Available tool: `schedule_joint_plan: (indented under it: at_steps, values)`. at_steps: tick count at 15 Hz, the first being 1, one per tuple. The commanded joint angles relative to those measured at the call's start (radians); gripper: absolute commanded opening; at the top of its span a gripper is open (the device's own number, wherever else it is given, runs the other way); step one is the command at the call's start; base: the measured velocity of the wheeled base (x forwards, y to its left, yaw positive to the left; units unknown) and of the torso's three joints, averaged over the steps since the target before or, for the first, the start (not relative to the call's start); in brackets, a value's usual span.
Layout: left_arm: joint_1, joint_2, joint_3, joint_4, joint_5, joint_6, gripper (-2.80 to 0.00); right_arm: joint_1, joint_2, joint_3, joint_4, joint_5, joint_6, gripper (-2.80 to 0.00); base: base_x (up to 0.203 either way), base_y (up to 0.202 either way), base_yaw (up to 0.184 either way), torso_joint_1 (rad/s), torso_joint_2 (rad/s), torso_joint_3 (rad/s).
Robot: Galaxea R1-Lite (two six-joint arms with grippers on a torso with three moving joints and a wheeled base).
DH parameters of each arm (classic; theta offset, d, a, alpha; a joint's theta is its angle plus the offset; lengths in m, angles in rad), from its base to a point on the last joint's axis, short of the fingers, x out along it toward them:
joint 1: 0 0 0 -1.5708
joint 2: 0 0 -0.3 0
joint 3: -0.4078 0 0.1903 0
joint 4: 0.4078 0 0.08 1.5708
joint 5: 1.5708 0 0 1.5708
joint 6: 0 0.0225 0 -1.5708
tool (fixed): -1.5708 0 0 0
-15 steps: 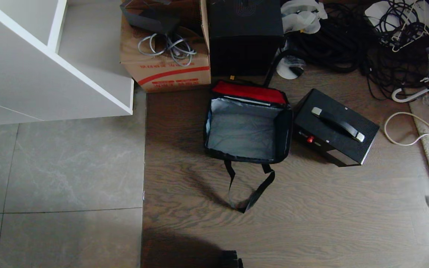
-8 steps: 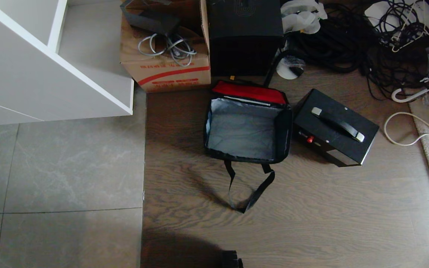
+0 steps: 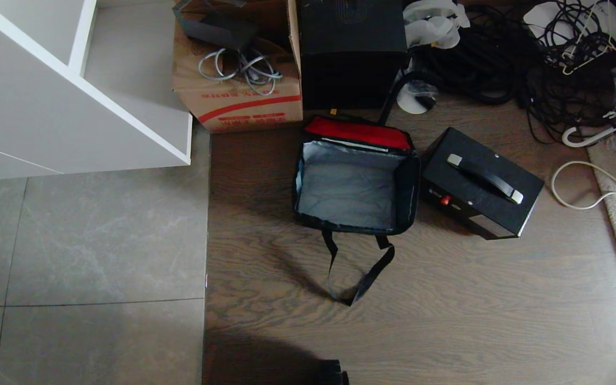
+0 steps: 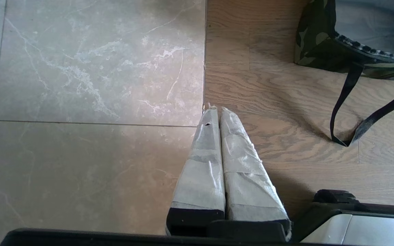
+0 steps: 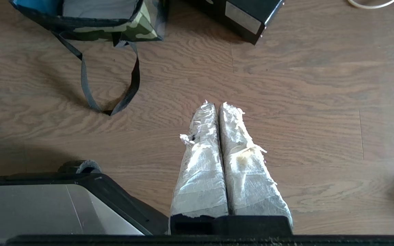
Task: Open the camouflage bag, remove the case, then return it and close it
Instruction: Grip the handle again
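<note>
**Bag open on the floor, case beside it, both grippers clear**

The camouflage bag (image 3: 353,184) stands open on the wooden floor (image 3: 447,299), its grey lining showing and a red strip along its far edge. Nothing lies inside it. Its black strap handle (image 3: 359,270) trails onto the boards on the near side. The case (image 3: 480,182), black with a top handle and a small red spot on its side, sits on the floor just right of the bag, turned at an angle and almost touching the bag's right wall.

Neither arm shows in the head view. The left gripper (image 4: 214,110) has its taped fingers pressed together, holding nothing, over the seam between the grey tiles (image 4: 80,85) and the wood; the bag lies well apart, farther off and to its right. The right gripper (image 5: 216,104) likewise has its taped fingers pressed together and empty, over bare boards; the bag's near corner lies far-left of it, the case's near corner beyond it, both well apart from the fingertips.

A brown cardboard box (image 3: 238,80) and a taller black box (image 3: 352,53) stand beyond the bag.
</note>
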State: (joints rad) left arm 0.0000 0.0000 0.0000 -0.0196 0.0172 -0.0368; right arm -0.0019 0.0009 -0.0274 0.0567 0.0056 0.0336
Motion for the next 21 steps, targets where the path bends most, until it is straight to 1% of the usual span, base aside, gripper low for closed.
schedule_joint_plan:
  at_steps: [1, 18, 21]
  values:
    - [0.000, 0.000, 0.009, 0.000, 0.000, 0.000, -2.80, 0.000, -0.001, 0.001, 0.006, 0.001, 0.003, -2.80, 0.000, 0.000, 0.000, 0.000, 0.00, 0.000]
    - [0.000, 0.000, 0.009, 0.000, 0.001, 0.005, -2.80, 0.000, -0.001, 0.001, 0.006, 0.001, 0.003, -2.80, 0.000, 0.000, 0.000, 0.000, 0.00, 0.000]
    - [0.000, 0.000, 0.009, 0.000, 0.001, 0.003, -2.80, 0.000, -0.001, 0.001, 0.006, 0.001, 0.003, -2.80, 0.000, 0.000, 0.000, 0.003, 0.00, -0.129]
